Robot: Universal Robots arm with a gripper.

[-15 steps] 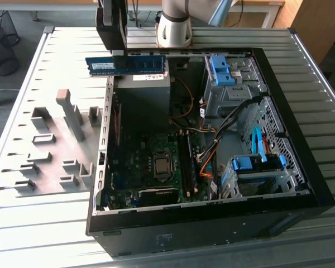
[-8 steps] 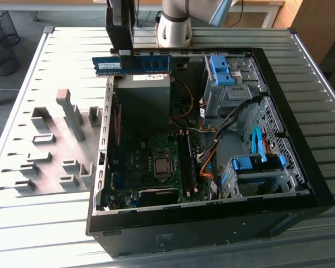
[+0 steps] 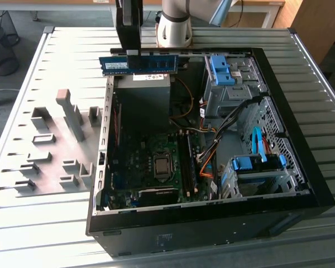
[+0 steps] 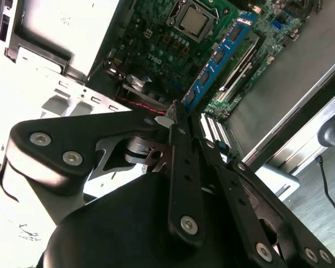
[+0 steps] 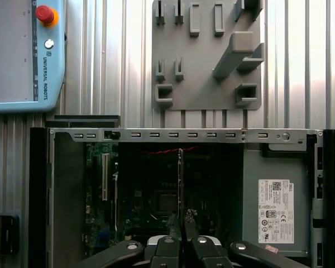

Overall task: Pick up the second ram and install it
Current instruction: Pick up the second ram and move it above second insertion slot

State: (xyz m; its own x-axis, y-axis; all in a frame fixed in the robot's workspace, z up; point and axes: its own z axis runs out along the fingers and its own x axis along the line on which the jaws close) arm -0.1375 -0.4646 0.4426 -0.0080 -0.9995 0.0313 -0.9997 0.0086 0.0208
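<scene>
Second ram (image 3: 156, 63), likely light, stiff yet fragile, hangs at eleven o'clock over the case (image 3: 223, 223), gripper (image 3: 133, 53) clenched on its top edge.

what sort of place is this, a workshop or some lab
Probably a robotics lab bench for computer assembly: an open computer case lies on a ribbed metal table, a grey fixture plate sits beside it, and the gripper holds the second ram above the case.
</scene>
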